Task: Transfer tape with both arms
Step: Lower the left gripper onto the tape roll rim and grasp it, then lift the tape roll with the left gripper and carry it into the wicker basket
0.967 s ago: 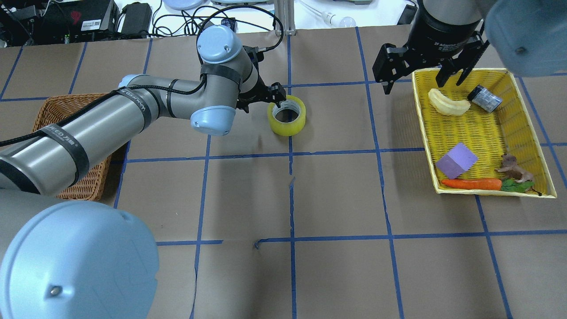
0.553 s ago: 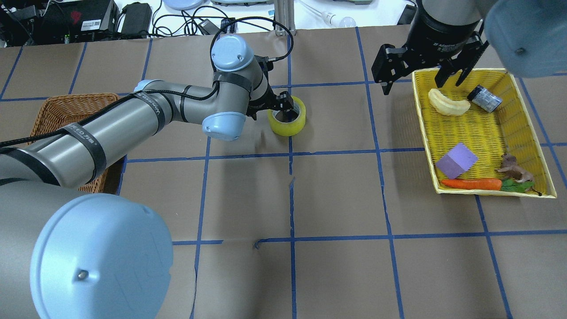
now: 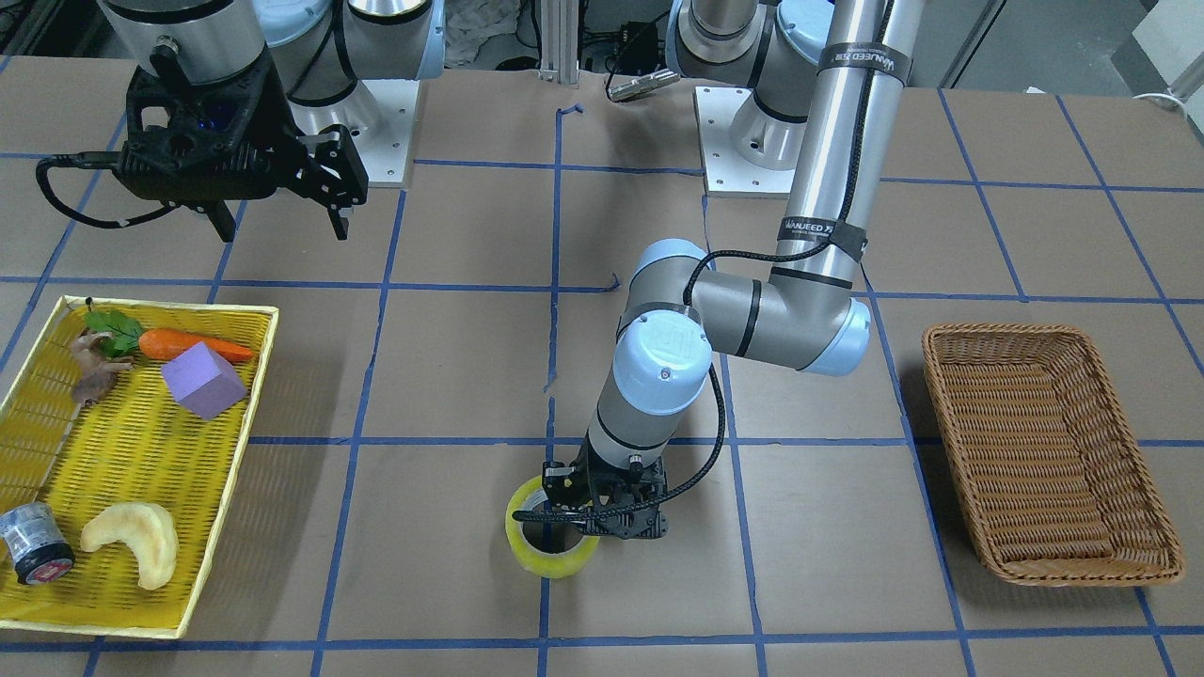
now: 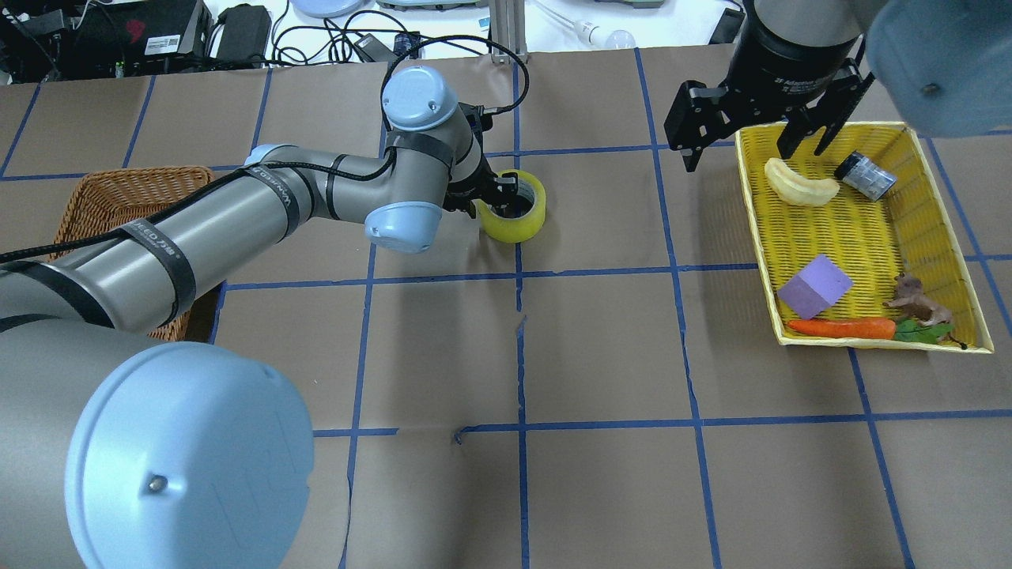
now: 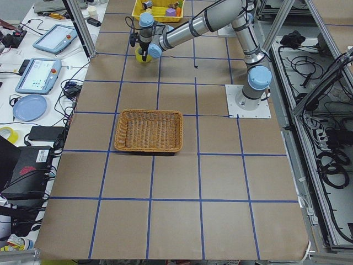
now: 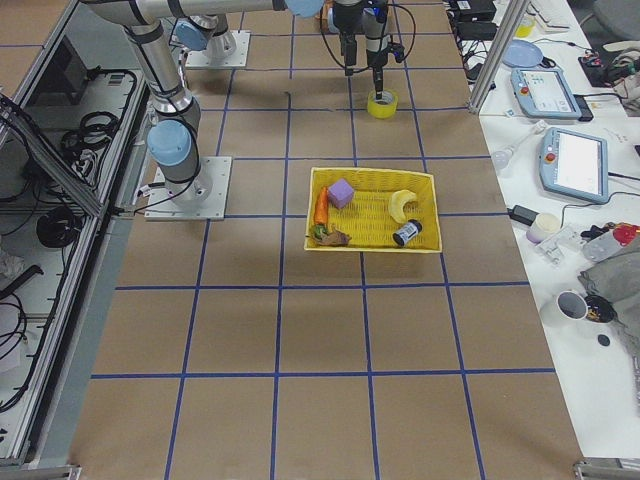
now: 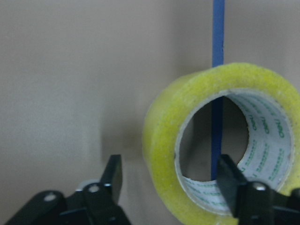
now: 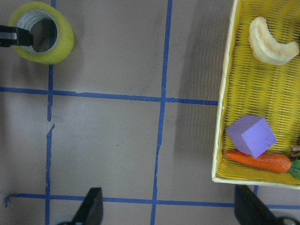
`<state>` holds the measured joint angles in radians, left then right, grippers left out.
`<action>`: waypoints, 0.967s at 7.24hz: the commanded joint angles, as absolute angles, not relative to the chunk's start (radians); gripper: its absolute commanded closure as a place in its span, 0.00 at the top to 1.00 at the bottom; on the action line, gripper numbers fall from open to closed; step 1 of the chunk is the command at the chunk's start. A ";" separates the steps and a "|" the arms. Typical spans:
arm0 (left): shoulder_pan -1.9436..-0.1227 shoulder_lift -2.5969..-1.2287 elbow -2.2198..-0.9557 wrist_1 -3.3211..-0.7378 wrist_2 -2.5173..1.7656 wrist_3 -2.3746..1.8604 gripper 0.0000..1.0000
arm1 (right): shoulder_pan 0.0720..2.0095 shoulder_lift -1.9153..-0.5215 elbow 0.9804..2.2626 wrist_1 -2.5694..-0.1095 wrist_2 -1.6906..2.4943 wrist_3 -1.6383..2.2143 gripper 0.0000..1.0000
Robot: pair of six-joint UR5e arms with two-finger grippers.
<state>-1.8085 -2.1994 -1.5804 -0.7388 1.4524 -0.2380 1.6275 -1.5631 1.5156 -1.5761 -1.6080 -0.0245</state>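
The yellow-green tape roll [image 4: 527, 227] lies flat on the brown table near the far middle, on a blue grid line. It also shows in the front view [image 3: 555, 561], the left wrist view [image 7: 164, 136] and the right wrist view [image 8: 64, 41]. My left gripper [image 4: 492, 204] is down at the roll and open. One finger is inside the core and one outside, either side of the roll's wall [image 7: 168, 164]. My right gripper [image 4: 747, 142] is open and empty, high above the table beside the yellow basket [image 3: 282, 224].
A yellow basket [image 4: 893, 239] at the right holds a pale crescent toy [image 4: 800, 186], a small can [image 4: 866, 175], a purple block [image 4: 814, 286], a carrot [image 4: 842, 327] and a toy animal. A brown wicker basket [image 4: 87, 197] stands at the left, partly under my left arm.
My left gripper has moved right and down onto the tape, so one finger now sits in the core. The tape and the right arm have not moved.
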 commanded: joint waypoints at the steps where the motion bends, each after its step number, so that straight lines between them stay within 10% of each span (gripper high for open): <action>1: -1.807 -2.186 -1.580 -0.742 1.462 -0.180 0.00 | 1.629 -1.563 1.516 -1.577 -1.605 -0.025 1.00; 7: -1.530 -1.965 -1.517 -1.137 1.497 0.182 0.00 | 1.628 -1.563 1.514 -1.577 -1.608 -0.025 1.00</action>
<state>-1.5979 -2.0210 -1.5430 -1.0131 1.4756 0.0833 1.6268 -1.5630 1.5147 -1.5765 -1.6080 -0.0246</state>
